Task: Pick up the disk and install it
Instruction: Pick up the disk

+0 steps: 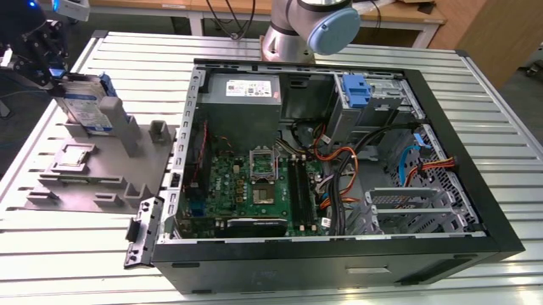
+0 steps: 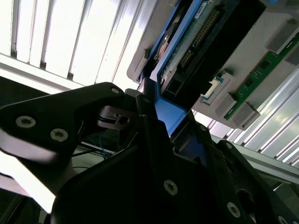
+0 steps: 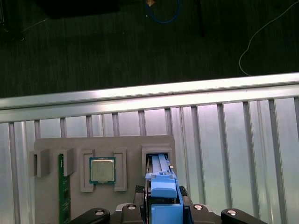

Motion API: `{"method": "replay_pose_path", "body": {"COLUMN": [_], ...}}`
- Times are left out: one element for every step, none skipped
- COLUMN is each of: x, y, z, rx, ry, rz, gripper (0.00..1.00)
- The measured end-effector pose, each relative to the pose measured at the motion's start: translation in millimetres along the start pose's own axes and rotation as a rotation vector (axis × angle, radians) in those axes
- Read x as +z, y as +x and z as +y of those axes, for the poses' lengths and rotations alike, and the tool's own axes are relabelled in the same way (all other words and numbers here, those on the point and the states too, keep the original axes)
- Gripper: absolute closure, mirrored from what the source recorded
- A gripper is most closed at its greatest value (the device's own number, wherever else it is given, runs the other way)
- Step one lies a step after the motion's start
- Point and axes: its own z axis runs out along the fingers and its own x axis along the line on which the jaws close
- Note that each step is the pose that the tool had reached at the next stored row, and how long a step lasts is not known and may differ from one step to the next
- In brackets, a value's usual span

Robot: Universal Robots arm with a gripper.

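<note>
The disk (image 1: 85,101) stands on edge in a slot of the grey fixture (image 1: 93,184) on the table, at the exterior view's left. It has a silver body, a white-and-blue label and blue side rails. My gripper (image 1: 54,75) comes down onto its upper end and is shut on the blue rail there. In the first wrist view the blue rail of the disk (image 3: 163,189) sits in the gripper (image 3: 163,198), over the fixture's slot. In the second wrist view the disk (image 2: 201,42) shows its connector edge, and the gripper (image 2: 173,122) clamps the blue rail.
An open computer case (image 1: 500,241) lies at the exterior view's right, with the motherboard, cables, a blue bracket (image 1: 357,89) and a metal drive cage (image 1: 407,203) inside. The fixture also holds a square silver chip (image 3: 102,170) and a green memory stick (image 3: 61,191). The table edge (image 3: 149,93) lies beyond the fixture.
</note>
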Motion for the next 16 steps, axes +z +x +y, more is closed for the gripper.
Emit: {"method": "replay_pose_path", "body": {"x": [0.0, 0.0, 0.0, 0.0, 0.0, 0.0, 0.0, 0.0, 0.0, 0.1, 0.0, 0.0, 0.0, 0.1, 0.0, 0.0], "y": [0.0, 0.0, 0.0, 0.1, 0.1, 0.0, 0.0, 0.0, 0.0, 0.0, 0.0, 0.0, 0.0, 0.0, 0.0, 0.0], "z": [0.0, 0.0, 0.0, 0.0, 0.0, 0.0, 0.0, 0.0, 0.0, 0.0, 0.0, 0.0, 0.0, 0.0, 0.0, 0.0], "rx": [-0.003, -0.011, -0.023, -0.037, -0.053, -0.058, -0.058, -0.059, -0.059, -0.059, -0.060, -0.064, -0.072, -0.078, -0.080, -0.080], "ry": [0.0000, -0.0001, -0.0003, -0.0004, -0.0005, -0.0005, -0.0005, -0.0005, -0.0005, -0.0004, -0.0005, -0.0005, -0.0006, -0.0006, -0.0007, -0.0007], "rz": [0.0000, 0.0002, 0.0004, 0.0006, 0.0008, 0.0008, 0.0008, 0.0008, 0.0008, 0.0008, 0.0009, 0.0009, 0.0010, 0.0011, 0.0012, 0.0012], "gripper": [0.63, 0.63, 0.63, 0.63, 0.63, 0.63, 0.63, 0.63, 0.63, 0.63, 0.63, 0.63, 0.63, 0.63, 0.63, 0.63]}}
